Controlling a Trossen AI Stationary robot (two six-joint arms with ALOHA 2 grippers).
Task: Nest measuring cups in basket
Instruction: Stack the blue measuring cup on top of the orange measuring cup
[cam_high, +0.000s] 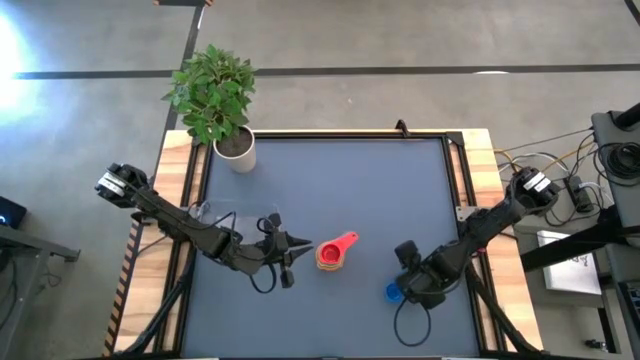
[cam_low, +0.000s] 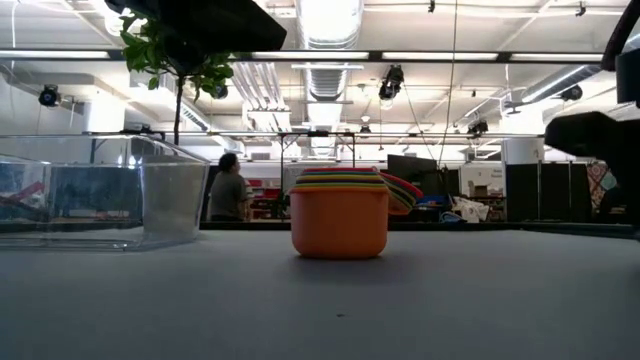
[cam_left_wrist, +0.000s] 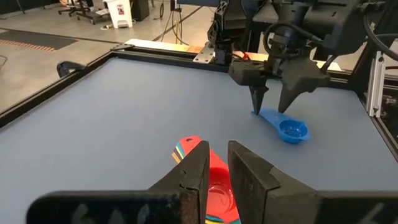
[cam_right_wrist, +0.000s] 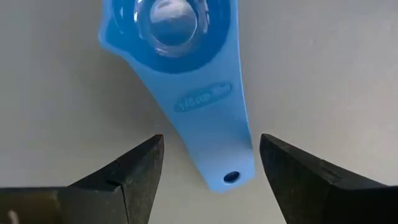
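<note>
Several measuring cups stand nested in one stack (cam_high: 332, 255) at mid-table, the red cup (cam_left_wrist: 219, 183) on top and an orange one (cam_low: 340, 225) at the bottom. My left gripper (cam_left_wrist: 217, 163) is shut just left of the stack, pointing at it. A blue cup (cam_right_wrist: 186, 74) lies alone on the table at the near right, bowl up. My right gripper (cam_right_wrist: 211, 165) hangs over it, pointing down and open. Its fingers stand on either side of the flat handle (cam_right_wrist: 214, 143) without touching it. The clear basket (cam_low: 100, 195) stands at the left, under my left arm. My left gripper's fingertips (cam_left_wrist: 199, 165) stand well above the level of the rim of the red top cup. The fingers do not touch that rim.
A white pot with a green plant (cam_high: 237, 150) stands at the table's far left corner. Bare blue table surface lies between the stack and the blue cup (cam_high: 393, 292), and across the far half. The room beyond holds people and equipment.
</note>
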